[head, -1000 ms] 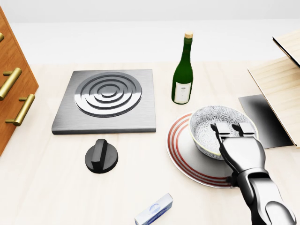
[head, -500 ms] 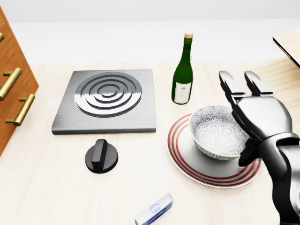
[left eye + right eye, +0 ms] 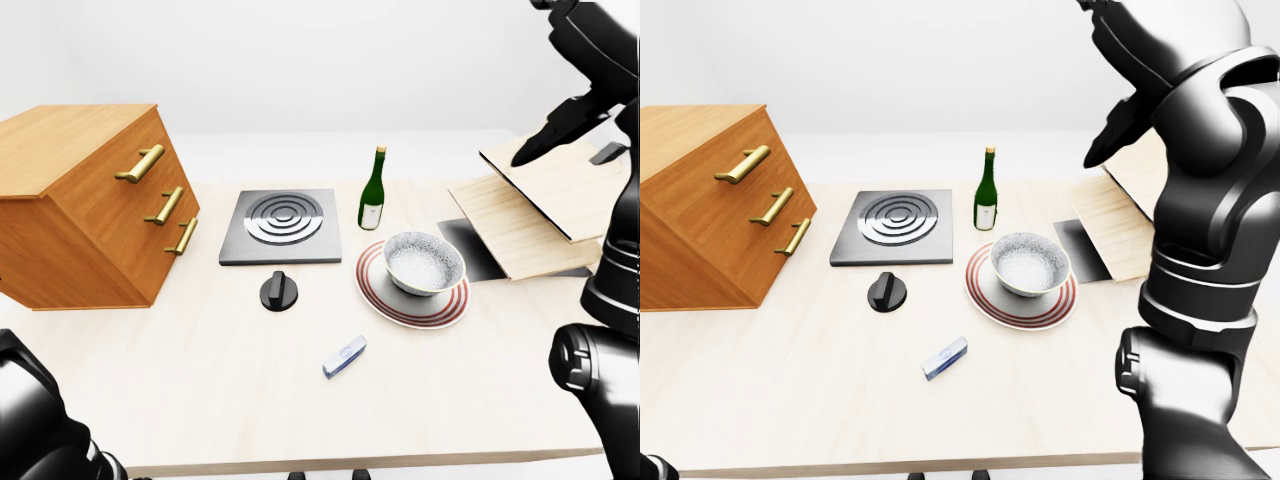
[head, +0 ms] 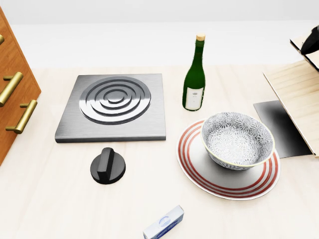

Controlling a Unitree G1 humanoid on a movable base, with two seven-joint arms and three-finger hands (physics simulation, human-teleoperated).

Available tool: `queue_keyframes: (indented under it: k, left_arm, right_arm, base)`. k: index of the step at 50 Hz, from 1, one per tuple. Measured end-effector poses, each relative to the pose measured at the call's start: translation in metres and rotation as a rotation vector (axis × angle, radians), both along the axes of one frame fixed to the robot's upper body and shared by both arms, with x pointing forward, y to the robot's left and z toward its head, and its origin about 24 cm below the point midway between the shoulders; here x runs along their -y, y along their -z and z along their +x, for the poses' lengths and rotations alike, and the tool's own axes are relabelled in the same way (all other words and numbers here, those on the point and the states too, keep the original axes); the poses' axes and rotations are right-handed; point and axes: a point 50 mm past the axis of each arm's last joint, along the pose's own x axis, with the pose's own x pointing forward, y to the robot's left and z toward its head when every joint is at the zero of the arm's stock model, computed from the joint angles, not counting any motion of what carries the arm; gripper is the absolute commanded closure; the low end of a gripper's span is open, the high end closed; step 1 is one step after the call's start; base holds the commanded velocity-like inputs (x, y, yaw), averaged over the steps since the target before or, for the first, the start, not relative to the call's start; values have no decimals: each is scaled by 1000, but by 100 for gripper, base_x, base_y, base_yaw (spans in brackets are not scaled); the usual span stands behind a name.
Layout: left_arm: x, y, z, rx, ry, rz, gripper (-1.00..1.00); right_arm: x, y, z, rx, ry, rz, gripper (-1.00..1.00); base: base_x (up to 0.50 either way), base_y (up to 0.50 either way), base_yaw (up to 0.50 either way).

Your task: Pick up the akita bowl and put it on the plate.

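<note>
The akita bowl (image 4: 238,140), white with a fine grey pattern, stands upright on the red-ringed plate (image 4: 219,184), toward the plate's right side. My right hand (image 3: 540,75) is raised high at the top right of the left-eye view, far above and to the right of the bowl. It is open and holds nothing, and its fingers run partly out of the top edge. In the head view only its dark thumb tip (image 4: 311,42) shows, at the right edge. My left hand does not show; only a dark part of the left arm (image 3: 40,420) sits in the bottom left corner.
A green wine bottle (image 4: 194,79) stands just above the plate. A metal hob plate (image 4: 113,107) and a black knob (image 4: 107,167) lie to the left. A small blue-white box (image 4: 164,222) lies below. The wooden drawer cabinet (image 3: 80,210) is far left, wooden boards (image 3: 530,215) and a dark sheet (image 4: 279,127) to the right.
My right hand has left the bowl's rim and risen up and to the right, almost out of the head view. The bowl stays on the plate.
</note>
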Motion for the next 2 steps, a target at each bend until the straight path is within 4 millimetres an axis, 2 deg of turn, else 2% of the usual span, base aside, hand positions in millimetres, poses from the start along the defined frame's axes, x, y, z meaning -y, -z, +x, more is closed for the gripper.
queue_keyframes:
  k: [2]
  left_arm:
    - [0,0,0,-1,1,-1,-100]
  right_arm:
    - [0,-15,-3,36,-4,-4,-100]
  base:
    - [0,0,0]
